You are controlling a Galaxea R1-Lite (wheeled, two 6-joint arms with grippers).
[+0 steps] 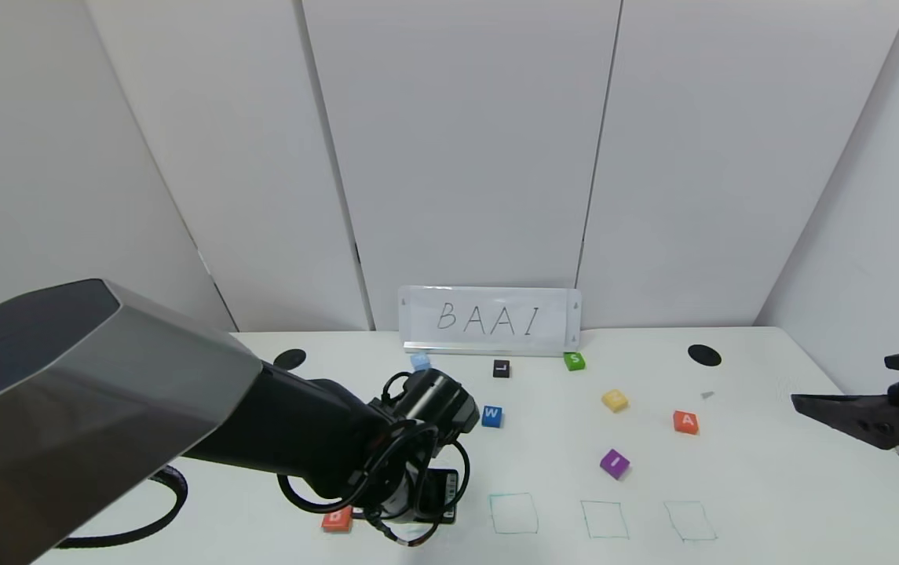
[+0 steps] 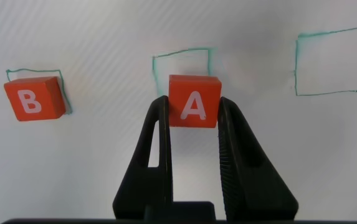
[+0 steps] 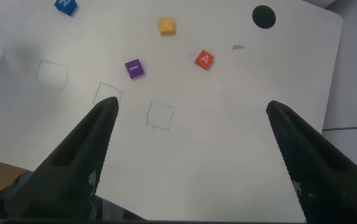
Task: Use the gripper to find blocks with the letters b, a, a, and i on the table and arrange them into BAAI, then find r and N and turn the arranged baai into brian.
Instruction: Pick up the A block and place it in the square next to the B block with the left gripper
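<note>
My left gripper (image 2: 194, 104) is shut on an orange-red A block (image 2: 194, 101), with a finger against each of its sides, at a green-outlined square (image 2: 181, 59). The orange-red B block (image 2: 33, 98) lies beside it on the neighbouring square. In the head view the left gripper (image 1: 416, 514) is low at the table's (image 1: 771, 486) front, next to the B block (image 1: 337, 518), and its wrist hides the held A. A second A block (image 1: 685, 421) and the purple I block (image 1: 615, 463) lie loose to the right. My right gripper (image 1: 842, 412) hangs open and empty at the far right. The R block is out of view.
A BAAI sign (image 1: 490, 318) stands at the back. A blue W (image 1: 492, 416), black L (image 1: 501, 368), green S (image 1: 574, 361), yellow (image 1: 615, 400) and light blue block (image 1: 420, 361) lie scattered. Three empty green squares (image 1: 604, 519) run along the front. Black grommets (image 1: 703, 355) sit at the back.
</note>
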